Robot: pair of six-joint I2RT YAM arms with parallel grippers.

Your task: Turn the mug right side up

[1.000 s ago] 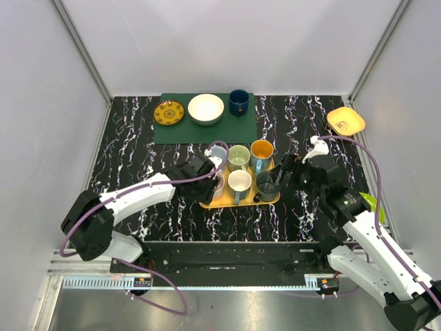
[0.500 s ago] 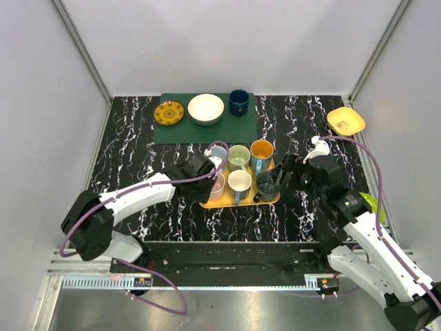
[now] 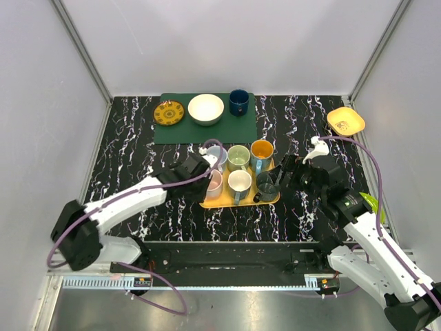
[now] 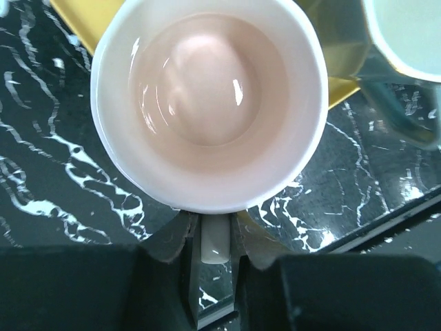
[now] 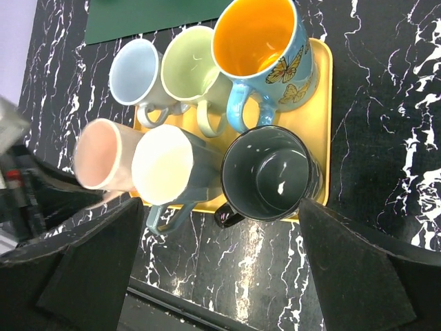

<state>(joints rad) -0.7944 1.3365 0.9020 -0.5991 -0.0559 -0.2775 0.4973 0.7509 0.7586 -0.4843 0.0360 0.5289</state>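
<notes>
A white mug with a pink inside [image 3: 214, 183] is held mouth up just over the front left corner of the yellow tray [image 3: 270, 201]. In the left wrist view the pink mug [image 4: 209, 103] fills the frame, and my left gripper [image 4: 213, 241] is shut on its handle, one finger [image 4: 169, 241] on each side. In the right wrist view the pink mug [image 5: 103, 154] is blurred at the tray's left edge. My right gripper [image 3: 289, 169] is open and empty, hovering just right of the tray; its fingers [image 5: 358, 265] frame a dark mug [image 5: 270, 174].
On the tray also stand a light blue mug [image 5: 135, 71], a pale green mug [image 5: 191, 67], an orange-lined butterfly mug [image 5: 258, 41] and a cream-lined teal mug [image 5: 165, 165]. A green mat [image 3: 180, 129] at the back holds a yellow plate [image 3: 169, 112], white bowl [image 3: 206, 109] and navy cup [image 3: 239, 101]. A yellow dish [image 3: 345, 121] sits far right.
My left gripper has closed on the pink mug and risen slightly at the tray's left edge. The right arm has stayed still.
</notes>
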